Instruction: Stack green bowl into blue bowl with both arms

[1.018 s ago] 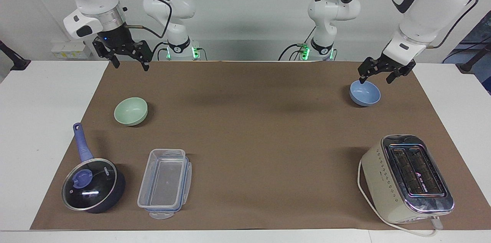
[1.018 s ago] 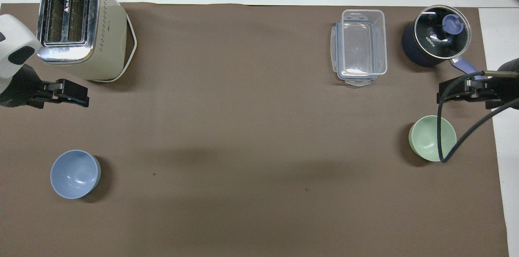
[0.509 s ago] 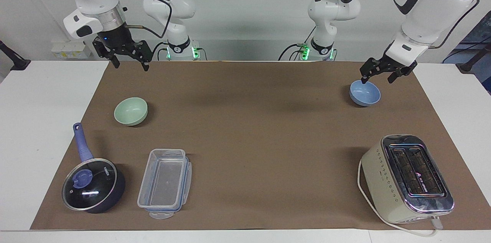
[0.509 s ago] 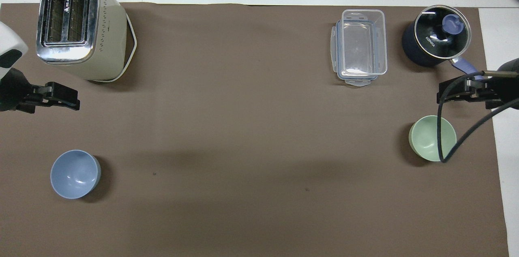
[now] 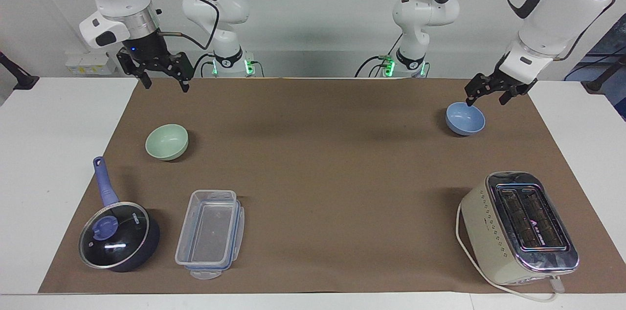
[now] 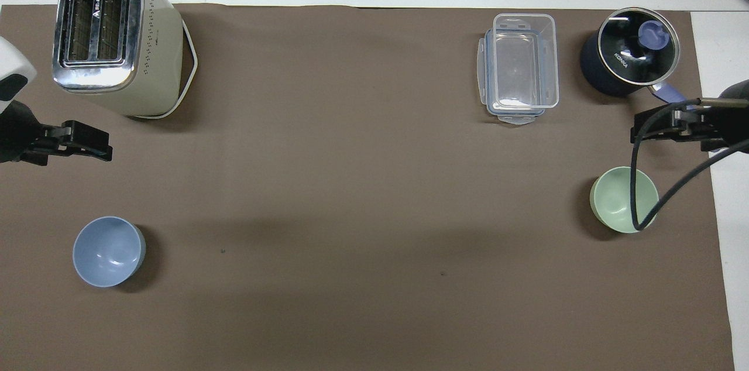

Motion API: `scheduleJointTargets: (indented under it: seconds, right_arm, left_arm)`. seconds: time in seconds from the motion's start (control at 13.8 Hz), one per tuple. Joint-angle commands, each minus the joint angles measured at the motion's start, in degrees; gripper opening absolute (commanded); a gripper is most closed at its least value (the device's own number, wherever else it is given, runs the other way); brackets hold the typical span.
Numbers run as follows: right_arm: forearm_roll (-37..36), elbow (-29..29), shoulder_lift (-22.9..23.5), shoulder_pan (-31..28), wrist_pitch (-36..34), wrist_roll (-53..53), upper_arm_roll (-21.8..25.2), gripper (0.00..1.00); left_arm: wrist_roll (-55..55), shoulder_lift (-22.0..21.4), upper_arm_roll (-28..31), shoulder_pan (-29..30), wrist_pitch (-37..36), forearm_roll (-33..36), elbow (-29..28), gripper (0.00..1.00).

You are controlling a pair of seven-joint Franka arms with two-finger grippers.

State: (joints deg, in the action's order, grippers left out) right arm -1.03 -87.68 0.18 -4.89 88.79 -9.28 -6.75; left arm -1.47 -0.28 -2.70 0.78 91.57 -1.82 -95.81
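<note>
1. The tabletop [image 5: 54, 153] is white, with a brown mat [image 5: 323, 163] covering most of it and carrying every item.
2. A cream toaster [image 5: 518, 229] stands on the mat at the left arm's end, far from the robots.
3. A dark pan [image 5: 119, 234] with a glass lid sits at the right arm's end, far from the robots, its blue handle pointing toward them.
4. A clear box [image 5: 210, 234] lies just beside the pan, toward the middle.
5. The left hand [image 5: 489, 95] hangs in the air past the blue bowl on the side away from the robots. Its fingers are spread wide and hold nothing. They do not touch the bowl.
6. The right hand [image 5: 162, 76] hangs high over the mat, farther from the robots than the green bowl, fingers wide apart, empty.
7. The green bowl [image 5: 167, 142] sits upright on the mat at the right arm's end, nearer the robots than the right hand and the pan, apart from both.
8. The blue bowl [image 5: 465, 119] sits upright at the left arm's end, nearer the robots than the toaster, well apart from the green bowl.
</note>
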Motion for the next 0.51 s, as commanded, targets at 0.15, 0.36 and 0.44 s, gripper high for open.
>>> scheduleJointTargets:
  seconds: [0.15,0.36,0.44]
  right_arm:
    - [0.9,-1.3,-0.7,-0.9,1.4,1.9,-0.4,1.00]
    - [0.9,-1.3,-0.7,-0.9,1.5,4.3,-0.4,1.00]
    - [0.9,-1.3,-0.7,-0.9,1.5,4.4,-0.4,1.00]
  left_arm:
    - [9.8,-4.6,-0.2,5.9,6.2,0.3,-9.2,1.00]
    - [17.8,-6.7,-0.2,11.0,8.7,0.1,-15.1,1.00]
    - [20.4,-7.7,-0.2,13.3,10.4,-0.4,-17.5,1.00]
